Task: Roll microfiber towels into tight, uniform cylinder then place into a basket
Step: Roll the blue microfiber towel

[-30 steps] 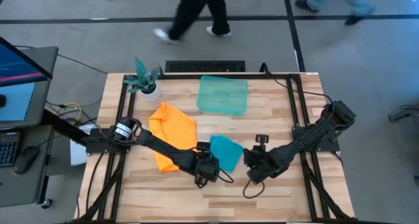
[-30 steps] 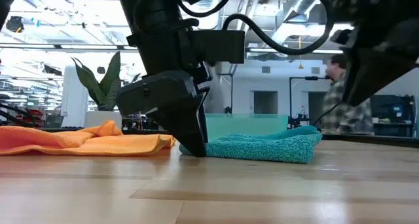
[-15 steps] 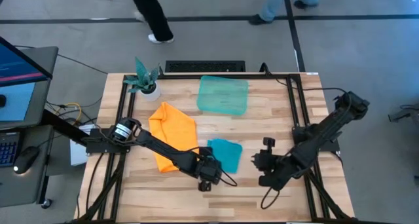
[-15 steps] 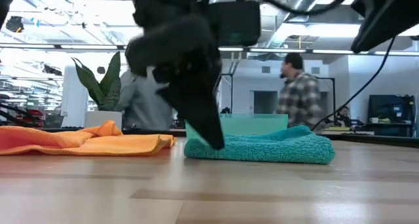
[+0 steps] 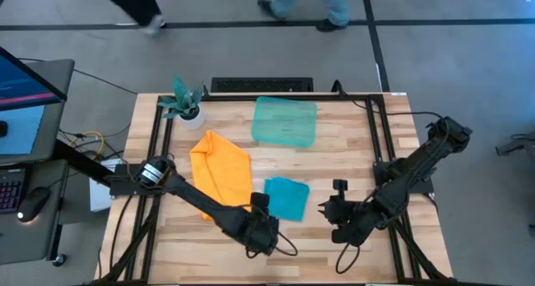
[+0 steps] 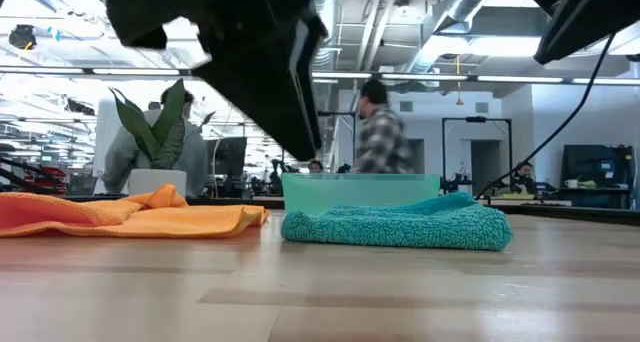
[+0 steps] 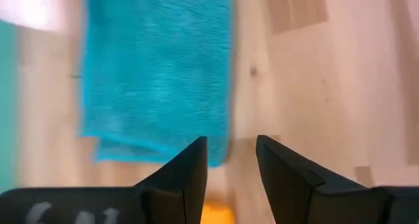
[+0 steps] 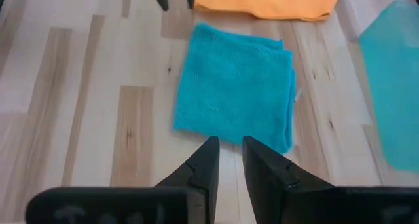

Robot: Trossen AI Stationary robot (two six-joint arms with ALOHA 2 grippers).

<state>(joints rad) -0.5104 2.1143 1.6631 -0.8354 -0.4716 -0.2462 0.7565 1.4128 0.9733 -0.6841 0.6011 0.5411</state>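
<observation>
I see turquoise towel (image 5: 287, 196) folded flat at table centre, not rolled. Orange towel (image 5: 221, 172) loose, just beside it. Basket (image 5: 285, 121) holds nothing, stands toward far edge. Left gripper (image 7: 231, 157) and right gripper (image 8: 228, 160): jaws narrowly parted, holding nothing, both off turquoise towel. My estimate: 0 of 2 towels rolled; all placing left.

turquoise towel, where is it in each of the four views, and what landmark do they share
High view: turquoise towel at centre, between both arms.
Low view: right of centre, flat on the table.
Left wrist view: upper left, beyond the fingers.
Right wrist view: centre, folded.
Shared landmark: the orange towel beside it; in the left wrist view only a sliver shows.
</observation>
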